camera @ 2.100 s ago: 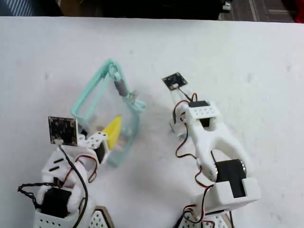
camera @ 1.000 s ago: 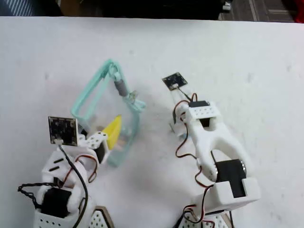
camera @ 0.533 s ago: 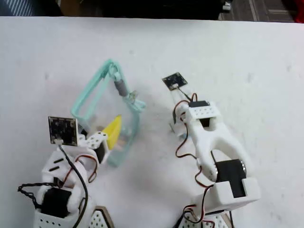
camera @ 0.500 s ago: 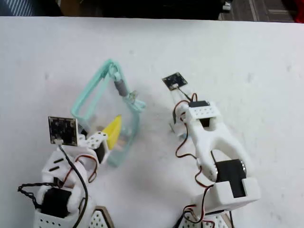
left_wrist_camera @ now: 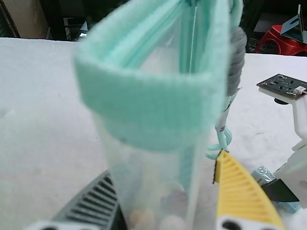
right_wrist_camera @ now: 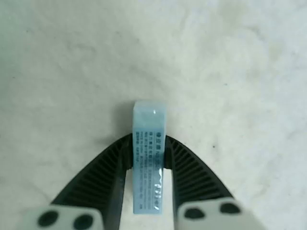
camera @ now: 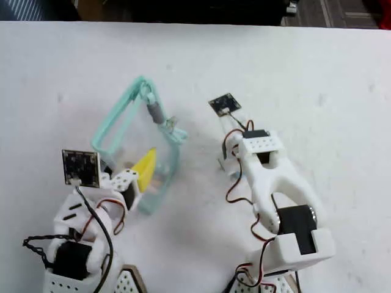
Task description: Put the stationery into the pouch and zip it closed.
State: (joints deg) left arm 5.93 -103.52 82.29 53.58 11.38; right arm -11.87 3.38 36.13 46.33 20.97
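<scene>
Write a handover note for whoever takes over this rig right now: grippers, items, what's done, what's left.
Left gripper: shut on the near end of the translucent pouch with mint-green fabric edging, which is held upright over the white table.
Right gripper: shut on a small pale-blue rectangular stationery piece with a printed label, low over the table, apart from the pouch.
Done: a few small rounded items sit inside the pouch.
Left: put the blue piece into the pouch, then pull the grey zip tab closed. How far the mouth is open is hard to judge.
</scene>
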